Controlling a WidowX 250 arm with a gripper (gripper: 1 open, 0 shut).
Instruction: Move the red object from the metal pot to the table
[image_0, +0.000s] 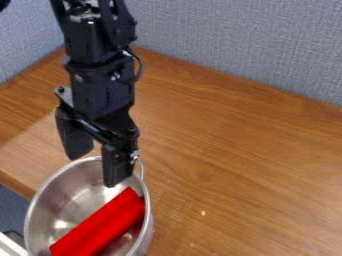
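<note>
The red object (96, 230) lies slantwise inside the metal pot (54, 195), which stands at the front left corner of the table (227, 130). My gripper (91, 150) hangs open directly over the pot's far rim, its two black fingers spread wide and pointing down. The right fingertip (118, 170) sits just above the upper end of the red block, and nothing is between the fingers. The gripper body hides part of the pot's far handle.
A blue-grey padded wall (254, 40) runs behind the table's back edges. The pot overhangs near the table's front left edge. Bare wood stretches to the right of the pot.
</note>
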